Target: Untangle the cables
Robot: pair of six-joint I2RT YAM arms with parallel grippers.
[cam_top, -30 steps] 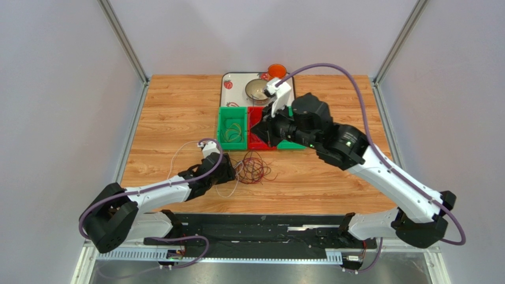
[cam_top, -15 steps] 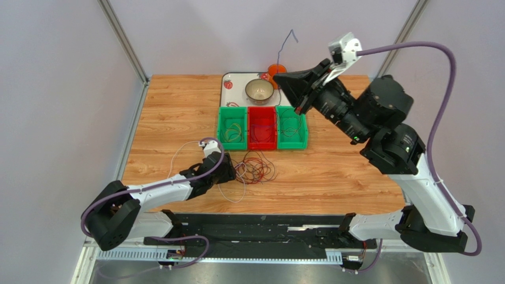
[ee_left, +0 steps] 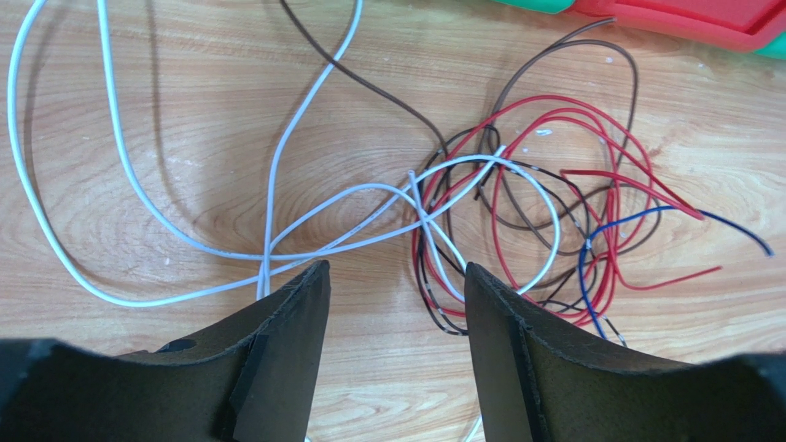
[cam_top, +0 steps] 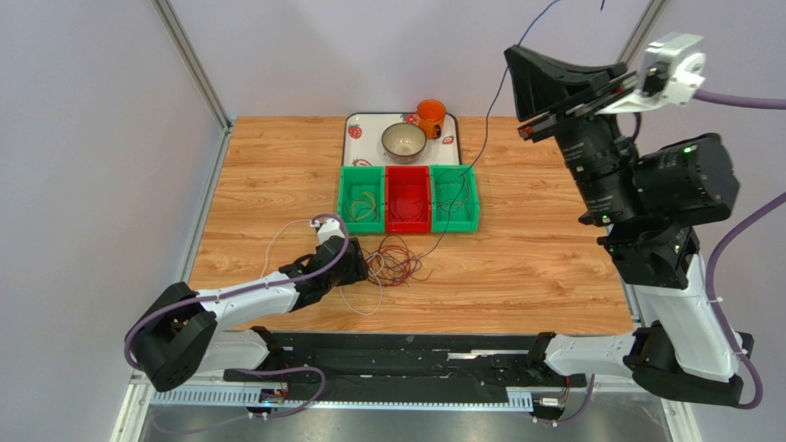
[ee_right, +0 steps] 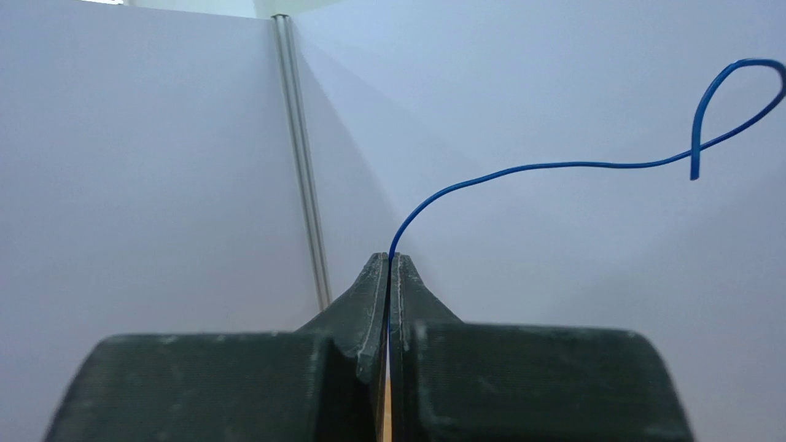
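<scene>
A tangle of thin cables [cam_top: 395,261] in red, brown, white and blue lies on the wooden table in front of the bins; it fills the left wrist view [ee_left: 544,212]. My left gripper [cam_top: 355,270] is open and low at the tangle's left edge, its fingertips [ee_left: 304,285] over white loops [ee_left: 277,184]. My right gripper [cam_top: 517,69] is raised high at the back right, shut on a blue cable [ee_right: 553,168]. That blue cable [cam_top: 480,147] hangs down from the gripper to the tangle.
Three bins stand in a row behind the tangle: green [cam_top: 361,217], red [cam_top: 408,214] and green [cam_top: 470,207]. Behind them a white tray [cam_top: 355,129] holds a bowl [cam_top: 403,141] and an orange cup [cam_top: 429,115]. Frame posts stand at the back corners.
My right gripper has risen from the red bin up and to the right, drawing the blue cable out of the tangle. The left arm has stayed in place.
</scene>
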